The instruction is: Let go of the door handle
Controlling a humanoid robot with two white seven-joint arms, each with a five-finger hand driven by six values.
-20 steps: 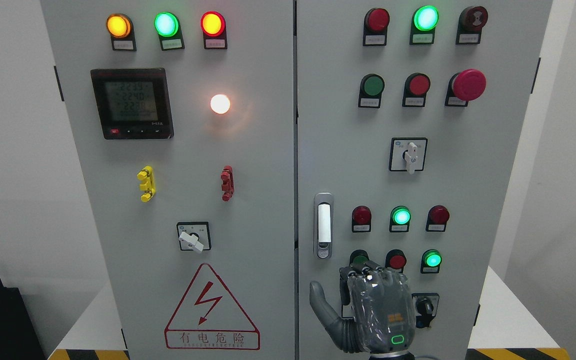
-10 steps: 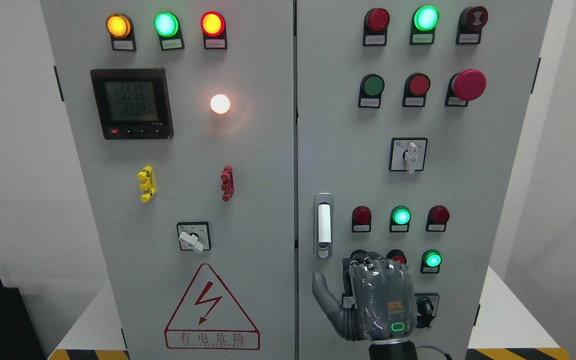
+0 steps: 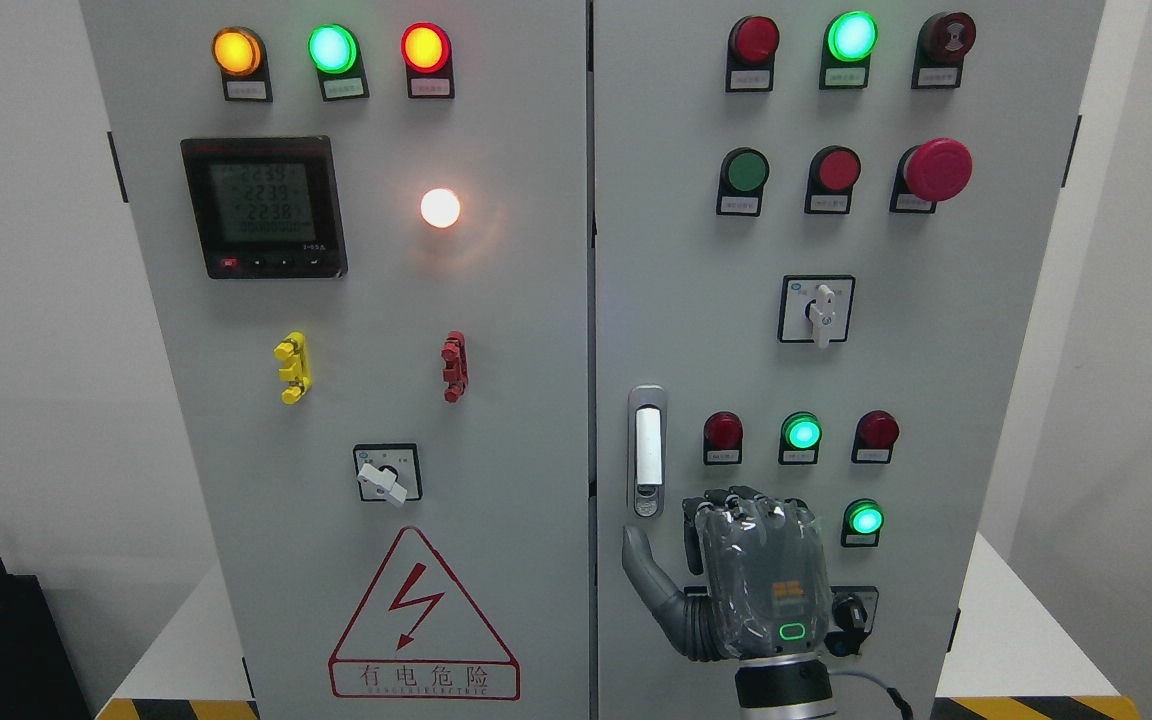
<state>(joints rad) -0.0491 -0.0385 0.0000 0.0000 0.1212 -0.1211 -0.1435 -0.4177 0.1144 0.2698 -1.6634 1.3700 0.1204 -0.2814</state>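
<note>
Head view: the right hand (image 3: 736,580) rises from the bottom edge against the lower part of the cabinet's right door (image 3: 976,300), back of the hand to the camera, fingers curled at the knuckles, thumb spread out to the left, gripping nothing. The door handle (image 3: 647,450), a white bar in a silver frame, sits upright by that door's left edge, just above and left of the hand and clear of it. A lit green lamp (image 3: 865,520) glows beside the hand.
</note>
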